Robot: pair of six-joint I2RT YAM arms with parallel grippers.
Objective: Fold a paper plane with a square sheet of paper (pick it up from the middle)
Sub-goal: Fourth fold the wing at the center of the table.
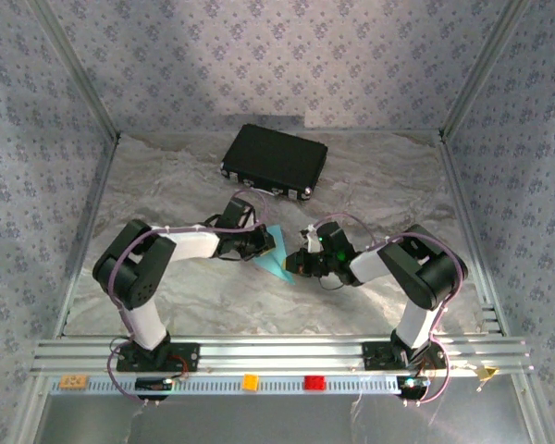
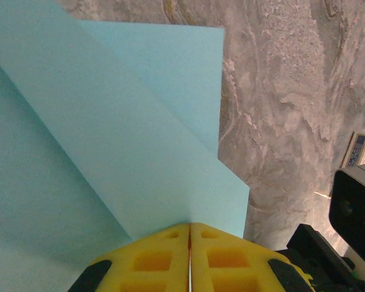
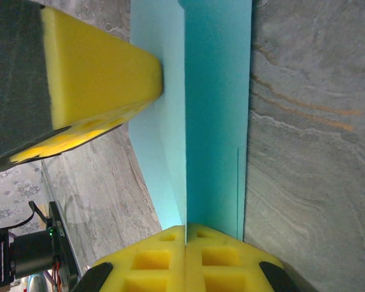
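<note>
Two grippers, one piece of blue paper (image 1: 279, 265) between them. The paper is on the near side of the black case (image 1: 275, 160), toward the arm bases, apart from the case and roughly in line with its middle. The left gripper (image 1: 262, 242) reaches in from the side of the case's left end and the right gripper (image 1: 302, 263) from the side of its right end. The two are close together, both nearer the bases than the case. In the left wrist view, the left pads (image 2: 152, 258) are pressed flat together with the seam closed and the paper lying broadside under the fingertips, so they are not clamped on the paper. In the right wrist view, the right pads (image 3: 225, 258) are also together and the paper enters the seam, so they are clamped on it. A yellow finger (image 3: 97, 73) of the left gripper meets the same paper further up. The paper is already folded. The left wrist view shows overlapping layers with slanted edges, and the right wrist view shows a straight crease running away from the pads, one flap lighter than the other. The grey marbled table (image 1: 213, 296) is below it. I can't tell whether the paper touches the table or hangs clear. The case lies flat, tilted in plan, with nothing on it.
</note>
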